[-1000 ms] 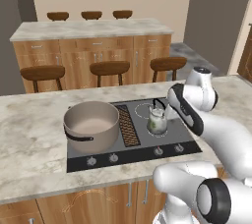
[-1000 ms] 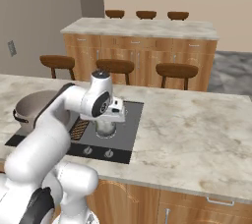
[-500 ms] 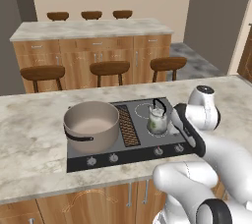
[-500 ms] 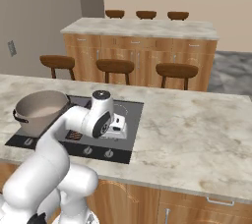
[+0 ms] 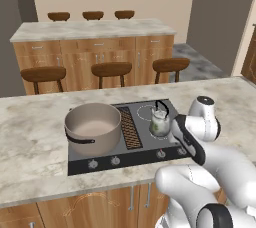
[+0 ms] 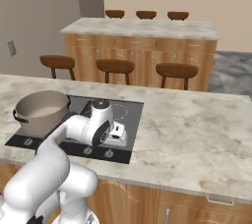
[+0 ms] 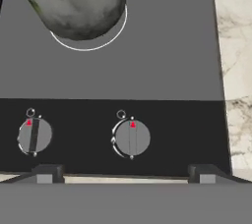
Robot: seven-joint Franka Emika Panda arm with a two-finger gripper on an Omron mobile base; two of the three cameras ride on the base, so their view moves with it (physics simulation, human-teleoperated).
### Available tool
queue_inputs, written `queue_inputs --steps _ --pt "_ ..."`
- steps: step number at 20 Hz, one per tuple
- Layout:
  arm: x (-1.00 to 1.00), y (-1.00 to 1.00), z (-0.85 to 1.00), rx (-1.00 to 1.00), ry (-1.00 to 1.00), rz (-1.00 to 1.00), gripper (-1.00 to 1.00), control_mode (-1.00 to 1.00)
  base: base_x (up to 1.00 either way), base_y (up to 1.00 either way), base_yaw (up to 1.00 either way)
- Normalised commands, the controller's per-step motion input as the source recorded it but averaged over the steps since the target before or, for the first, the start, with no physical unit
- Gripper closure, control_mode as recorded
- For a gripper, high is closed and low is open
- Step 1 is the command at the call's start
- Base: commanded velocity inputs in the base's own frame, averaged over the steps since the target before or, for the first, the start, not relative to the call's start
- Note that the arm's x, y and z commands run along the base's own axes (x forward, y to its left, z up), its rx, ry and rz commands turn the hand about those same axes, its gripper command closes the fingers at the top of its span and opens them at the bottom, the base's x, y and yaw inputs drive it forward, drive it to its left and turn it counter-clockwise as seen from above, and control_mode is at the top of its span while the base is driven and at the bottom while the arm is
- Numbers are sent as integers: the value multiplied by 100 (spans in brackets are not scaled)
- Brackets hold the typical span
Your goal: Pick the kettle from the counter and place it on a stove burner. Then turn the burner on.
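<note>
kettle (image 5: pixel 159 122) sits on the right front burner of the cooktop (image 5: pixel 146 112), so step 1 looks done | I hold the gripper (image 7: pixel 123 174) low over 2 knobs, right knob (image 7: pixel 132 138) between its 2 spread, empty tips | probably this burner's knob

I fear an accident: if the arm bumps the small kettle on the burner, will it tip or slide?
The kettle looks small and rounded, so probably light; a bump would likely slide it on the smooth cooktop. Its tall arched handle could make it tip.
</note>
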Motion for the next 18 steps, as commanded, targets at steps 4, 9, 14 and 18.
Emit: queue_inputs --steps 4,9,14,18 --pt "18 0 -23 0 2 -4 -100 -100 0 0 0" --pt "26 0 -22 0 4 -4 -100 -100 0 0 0" --pt "11 0 -18 0 11 -1 -100 -100 0 0 0" --pt "0 0 -29 0 14 0 -100 -100 0 0 0"
